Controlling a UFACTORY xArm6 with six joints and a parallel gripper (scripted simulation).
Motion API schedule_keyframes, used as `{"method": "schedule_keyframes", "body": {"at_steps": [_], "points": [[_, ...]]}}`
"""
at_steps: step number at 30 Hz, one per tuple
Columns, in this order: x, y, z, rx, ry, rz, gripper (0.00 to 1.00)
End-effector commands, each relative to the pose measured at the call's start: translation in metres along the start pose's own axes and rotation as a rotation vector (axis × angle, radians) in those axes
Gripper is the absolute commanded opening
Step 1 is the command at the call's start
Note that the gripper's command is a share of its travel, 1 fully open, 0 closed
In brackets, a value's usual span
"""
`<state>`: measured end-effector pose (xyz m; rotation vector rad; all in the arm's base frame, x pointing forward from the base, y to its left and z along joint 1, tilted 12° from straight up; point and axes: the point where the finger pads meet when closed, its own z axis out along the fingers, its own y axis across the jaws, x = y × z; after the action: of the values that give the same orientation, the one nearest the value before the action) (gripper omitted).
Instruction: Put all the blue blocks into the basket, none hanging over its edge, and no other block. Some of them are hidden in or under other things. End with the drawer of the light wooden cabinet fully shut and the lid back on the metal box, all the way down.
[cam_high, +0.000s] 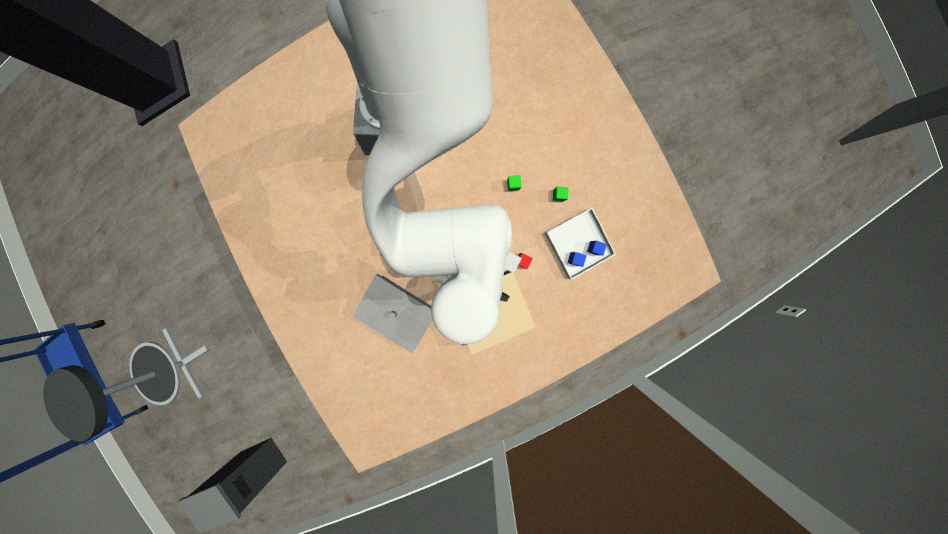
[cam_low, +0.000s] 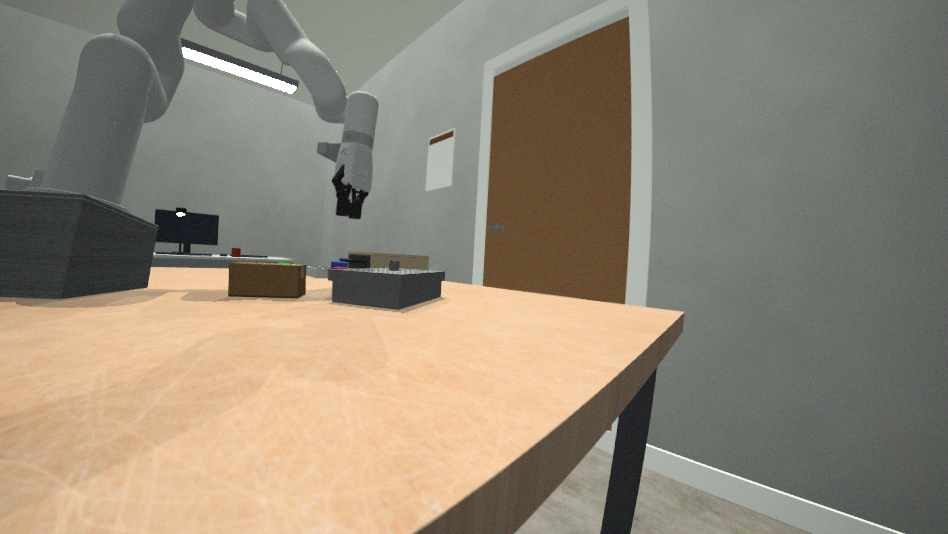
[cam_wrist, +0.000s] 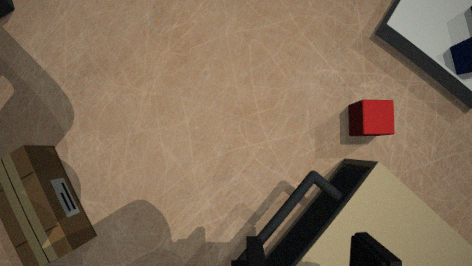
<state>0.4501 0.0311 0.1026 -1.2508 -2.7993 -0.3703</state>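
My gripper (cam_high: 505, 284) (cam_low: 348, 212) (cam_wrist: 314, 252) is partly open and empty, high above the light wooden cabinet (cam_high: 518, 321) (cam_wrist: 400, 210). The cabinet's dark front and handle (cam_wrist: 285, 209) show in the wrist view; I cannot tell whether its drawer is fully shut. The white basket (cam_high: 569, 233) (cam_wrist: 425, 71) holds two blue blocks: one blue block (cam_high: 577, 259) and another blue block (cam_high: 597, 247), both inside its walls. The grey metal box (cam_low: 364, 289) has its knobbed lid (cam_high: 378, 301) on top, seemingly level. Insides of the cabinet and box are hidden.
A red block (cam_high: 525, 260) (cam_wrist: 378, 117) lies between cabinet and basket. Two green blocks (cam_high: 514, 182) (cam_high: 561, 193) lie beyond the basket, towards the robot's side. A brown wooden chest (cam_low: 266, 279) (cam_wrist: 45, 195) stands near the metal box, hidden by the arm in the top view.
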Motion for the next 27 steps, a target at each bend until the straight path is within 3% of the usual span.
{"method": "schedule_keyframes", "body": {"at_steps": [1, 11, 27], "points": [[-0.0016, -0.0009, -0.0019, -0.004, -0.027, 0.278, 0.51], [-0.0016, -0.0009, -0.0019, -0.007, -0.062, 0.691, 0.51], [-0.0016, -0.0009, -0.0019, -0.006, -0.062, 0.695, 0.51]]}}
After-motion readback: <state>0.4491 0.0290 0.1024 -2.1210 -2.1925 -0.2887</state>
